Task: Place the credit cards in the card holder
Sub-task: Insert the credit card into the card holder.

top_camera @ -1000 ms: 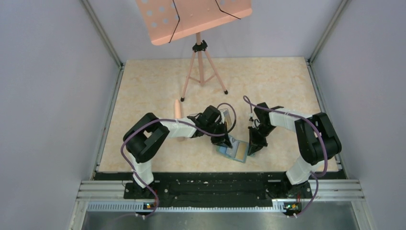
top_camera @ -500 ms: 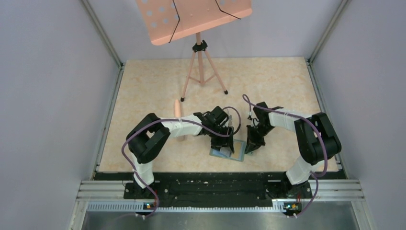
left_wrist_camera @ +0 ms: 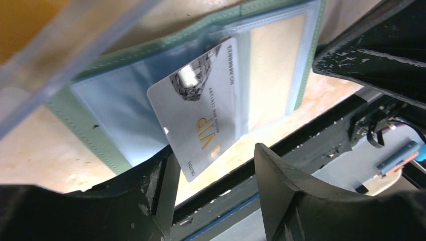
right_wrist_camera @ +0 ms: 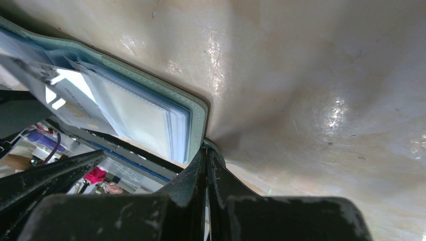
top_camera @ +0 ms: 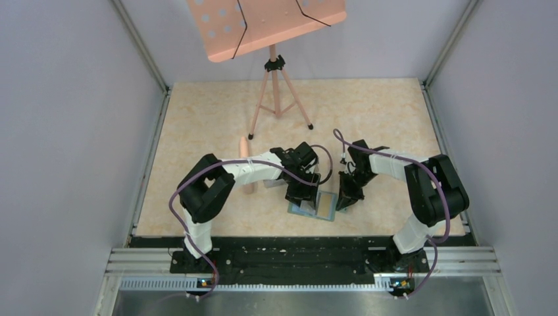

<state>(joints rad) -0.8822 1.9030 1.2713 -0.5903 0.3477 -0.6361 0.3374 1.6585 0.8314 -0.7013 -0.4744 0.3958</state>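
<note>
The card holder [left_wrist_camera: 108, 108] lies spread open on the desk [top_camera: 197, 125] with its sleeves facing up, so a card can slide in flat. A white-grey credit card [left_wrist_camera: 198, 103] sits slanted across it. Its upper end is at a sleeve by the fold and its lower end juts past the holder's edge. The left tool [left_wrist_camera: 215, 163] hangs over that loose end, jaws well apart and gripping nothing. The right tool [right_wrist_camera: 206, 153] is closed tight at the holder's other edge, probably to keep the cover from skidding; whether it pinches or merely presses is unclear. The card looks only partly seated and likely needs a push.
</note>
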